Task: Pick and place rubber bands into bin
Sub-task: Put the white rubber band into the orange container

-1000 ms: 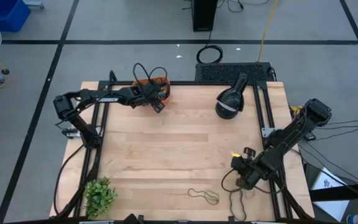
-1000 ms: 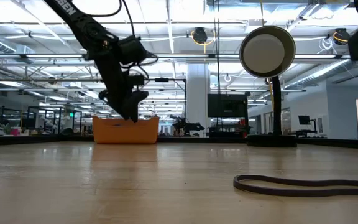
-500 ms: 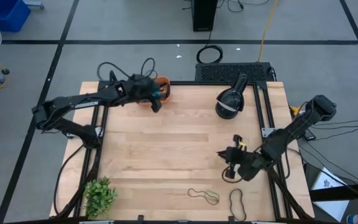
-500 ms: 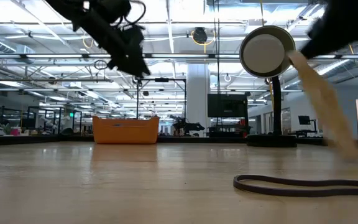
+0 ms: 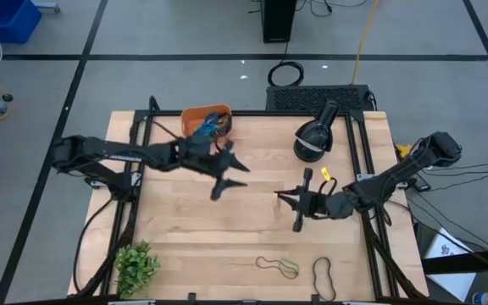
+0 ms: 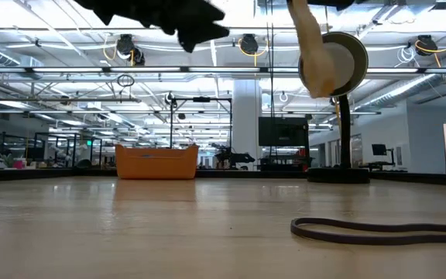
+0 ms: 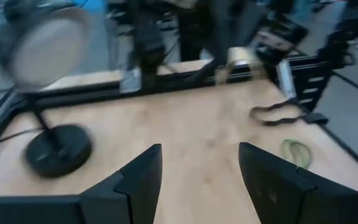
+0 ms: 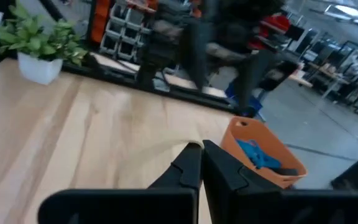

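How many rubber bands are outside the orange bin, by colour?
black rubber band loops lying on the wooden table: 2
green rubber band loop lying on the table: 1
tan rubber band loop hanging from the shut right hand: 1
Total: 4

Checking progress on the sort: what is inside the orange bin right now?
The orange bin holds a blue rubber band and a dark one beside it, seen from the right wrist and from above. Anything lying deeper is hidden by the near wall.
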Robot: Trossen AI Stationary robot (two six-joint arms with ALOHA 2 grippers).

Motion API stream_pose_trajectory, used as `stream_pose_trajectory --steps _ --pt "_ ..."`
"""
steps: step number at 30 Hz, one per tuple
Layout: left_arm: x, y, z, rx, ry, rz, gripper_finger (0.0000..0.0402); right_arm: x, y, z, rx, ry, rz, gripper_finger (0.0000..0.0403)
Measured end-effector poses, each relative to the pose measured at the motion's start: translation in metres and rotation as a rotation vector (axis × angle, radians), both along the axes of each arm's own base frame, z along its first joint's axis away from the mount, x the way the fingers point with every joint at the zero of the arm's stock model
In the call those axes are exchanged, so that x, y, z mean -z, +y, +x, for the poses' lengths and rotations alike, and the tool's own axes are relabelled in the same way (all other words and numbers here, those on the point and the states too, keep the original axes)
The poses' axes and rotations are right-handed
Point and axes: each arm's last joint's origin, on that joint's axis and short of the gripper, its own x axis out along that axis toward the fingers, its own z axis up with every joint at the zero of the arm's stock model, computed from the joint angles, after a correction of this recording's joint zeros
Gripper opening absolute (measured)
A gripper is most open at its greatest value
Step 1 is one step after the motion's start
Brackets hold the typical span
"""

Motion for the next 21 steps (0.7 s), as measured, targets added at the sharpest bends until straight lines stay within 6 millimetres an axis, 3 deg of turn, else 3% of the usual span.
stream_pose_trajectory --steps 6,15,21 --pt "0.018 -0.022 0.023 0.032 -0.046 0.018 0.0218 -0.004 -0.009 0.007 -0.084 -0.027 0.025 0.0000" --pt "0.051 -0.028 0.051 0.026 -0.086 -0.041 0.0218 -0.008 -0.018 0.013 -0.087 -0.064 0.020 0.0000" --pt "0.057 -0.030 0.058 0.053 -0.134 -0.100 0.0218 -0.008 -0.023 0.014 -0.070 -0.060 0.009 0.0000"
